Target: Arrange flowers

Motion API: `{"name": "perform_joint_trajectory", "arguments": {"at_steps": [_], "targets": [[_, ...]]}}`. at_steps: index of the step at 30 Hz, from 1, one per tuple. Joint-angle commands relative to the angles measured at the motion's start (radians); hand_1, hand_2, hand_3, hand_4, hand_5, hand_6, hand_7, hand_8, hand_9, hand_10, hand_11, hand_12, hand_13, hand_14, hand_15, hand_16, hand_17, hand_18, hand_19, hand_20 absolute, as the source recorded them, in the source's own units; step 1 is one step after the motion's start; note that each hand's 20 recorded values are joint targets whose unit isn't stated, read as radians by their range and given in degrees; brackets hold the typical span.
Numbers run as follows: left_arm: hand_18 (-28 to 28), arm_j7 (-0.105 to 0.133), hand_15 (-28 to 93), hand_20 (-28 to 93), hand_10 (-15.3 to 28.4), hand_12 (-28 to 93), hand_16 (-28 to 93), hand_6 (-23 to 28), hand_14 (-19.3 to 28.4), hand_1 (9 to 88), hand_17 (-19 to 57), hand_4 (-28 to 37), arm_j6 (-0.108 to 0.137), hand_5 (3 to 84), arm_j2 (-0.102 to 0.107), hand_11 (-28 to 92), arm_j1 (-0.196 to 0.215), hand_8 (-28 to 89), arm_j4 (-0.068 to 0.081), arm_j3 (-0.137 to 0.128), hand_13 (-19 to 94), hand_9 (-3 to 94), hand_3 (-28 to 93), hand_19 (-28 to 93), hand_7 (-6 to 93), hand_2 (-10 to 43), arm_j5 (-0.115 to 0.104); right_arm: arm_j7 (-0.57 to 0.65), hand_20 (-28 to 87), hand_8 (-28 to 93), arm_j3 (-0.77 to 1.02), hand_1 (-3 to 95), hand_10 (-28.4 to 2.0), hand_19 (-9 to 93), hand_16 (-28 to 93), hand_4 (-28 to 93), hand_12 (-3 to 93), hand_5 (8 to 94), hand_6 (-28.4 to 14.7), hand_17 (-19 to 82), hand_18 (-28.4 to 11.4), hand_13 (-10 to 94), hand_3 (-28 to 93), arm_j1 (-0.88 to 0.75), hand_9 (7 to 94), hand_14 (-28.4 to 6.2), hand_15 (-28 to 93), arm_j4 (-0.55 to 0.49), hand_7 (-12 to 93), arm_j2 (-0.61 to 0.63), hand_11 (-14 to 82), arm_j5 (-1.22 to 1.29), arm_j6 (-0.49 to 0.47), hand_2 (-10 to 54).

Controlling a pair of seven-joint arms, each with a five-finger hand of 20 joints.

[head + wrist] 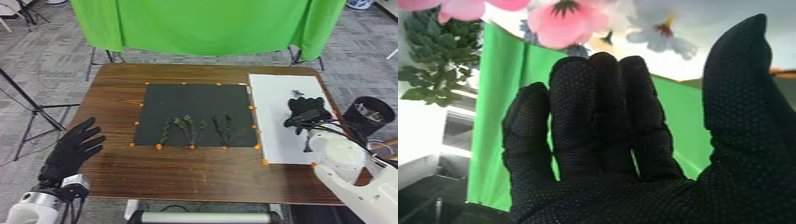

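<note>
Black mat (195, 100): green sprigs (187, 120) are lying toward six o'clock, apparently placed.
Pink flower (567, 24): is seemingly awaiting placing.
Right hand (306, 109): is closing at three o'clock, pinching nothing.

High head and close wrist views share cloth (209, 25).

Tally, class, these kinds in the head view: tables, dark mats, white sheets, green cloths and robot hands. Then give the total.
Table: 1
Dark mat: 1
White sheet: 1
Green cloth: 1
Robot hands: 2 (left hand, right hand)
Total: 6
</note>
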Motion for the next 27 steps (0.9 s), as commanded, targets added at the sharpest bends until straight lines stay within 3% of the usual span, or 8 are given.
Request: {"name": "perform_joint_trajectory", "arguments": {"at_steps": [1,5,6,8,12,21,24,27], "targets": [[22.9,-0.014,30,8,12.3,15,0,2.8,16.5,26.7,-9.7,-23.5,-0.019,26.9,-0.002,20,-0.005,-11,0.004,0.001,21,25.0,70,43,21.0,-1.1,0.006,0.014,50,-19,-0.086,28.7,-11.5,81,26,-28,29.7,44.0,-1.4,23,-19.8,52,89,0.045,46.2,-8.5,79,0.046,48,0.023,54.5,-0.084,0.096,-9.5],[22.9,-0.021,31,8,12.3,15,0,2.8,16.4,26.7,-9.7,-23.6,-0.023,27.0,-0.002,20,-0.011,-11,0.007,0.001,21,25.0,70,43,20.9,-1.0,0.008,0.038,50,-17,-0.164,32.4,-10.0,84,28,-28,32.0,49.6,0.5,26,-19.8,57,88,0.086,52.7,-7.4,78,0.098,49,0.038,55.5,-0.155,0.228,-9.5],[22.9,-0.022,30,8,12.3,15,0,2.8,16.4,26.7,-9.7,-23.6,-0.025,27.0,-0.002,20,-0.01,-11,0.007,0.001,21,25.0,70,43,20.9,-1.0,0.009,0.046,49,-9,-0.183,34.2,-9.4,85,29,-28,35.4,51.3,1.2,27,-19.9,59,86,0.097,54.9,-7.2,78,0.107,50,0.04,53.1,-0.154,0.26,-9.5],[22.9,-0.024,31,8,12.3,15,0,2.8,16.4,26.7,-9.8,-23.6,-0.026,27.0,-0.003,20,-0.012,-11,0.007,0.001,21,25.0,70,43,20.9,-1.0,0.01,0.041,48,0,-0.189,42.4,-7.2,87,31,-28,48.1,58.7,2.7,30,-20.0,64,82,0.099,67.2,-6.8,77,0.118,53,0.042,40.7,-0.165,0.298,-9.5],[23.0,-0.029,31,8,12.3,15,0,2.8,16.4,26.6,-9.8,-23.7,-0.031,27.0,-0.003,20,-0.014,-11,0.009,0.0,21,25.0,70,43,21.1,-0.8,0.012,0.033,48,2,-0.192,46.5,-6.6,89,32,-28,52.6,67.4,3.4,33,-20.5,69,83,0.098,76.4,-6.3,76,0.123,51,0.047,36.4,-0.169,0.332,-9.5],[23.0,-0.027,31,8,12.3,15,0,2.8,16.4,26.7,-9.8,-23.6,-0.028,27.1,-0.003,20,-0.008,-11,0.004,-0.015,21,25.0,70,43,21.2,-0.7,0.014,-0.003,48,2,-0.181,46.3,-6.4,90,33,-28,54.5,69.5,3.2,34,-20.5,70,84,0.125,78.9,-6.3,76,0.07,51,0.015,34.8,-0.131,0.359,-9.5],[23.0,-0.015,31,8,12.3,15,0,2.7,16.5,26.6,-9.8,-23.5,-0.021,27.0,0.011,20,-0.004,-11,0.004,-0.016,21,25.0,70,43,21.2,-0.7,0.006,-0.037,48,2,-0.216,46.2,-6.5,90,33,-28,54.7,69.7,3.2,34,-20.4,70,85,0.179,79.1,-6.3,76,0.045,51,-0.021,34.5,-0.124,0.38,-9.5],[23.0,-0.026,31,8,12.3,15,0,2.7,16.5,26.6,-9.8,-23.5,-0.03,27.0,0.014,20,-0.014,-11,0.005,-0.021,21,25.0,70,43,21.1,-0.7,0.013,-0.084,48,2,-0.253,46.2,-6.5,90,33,-28,54.7,69.6,3.2,34,-20.5,70,85,0.231,79.2,-6.2,76,0.029,51,-0.076,34.3,-0.109,0.395,-9.5]]}}
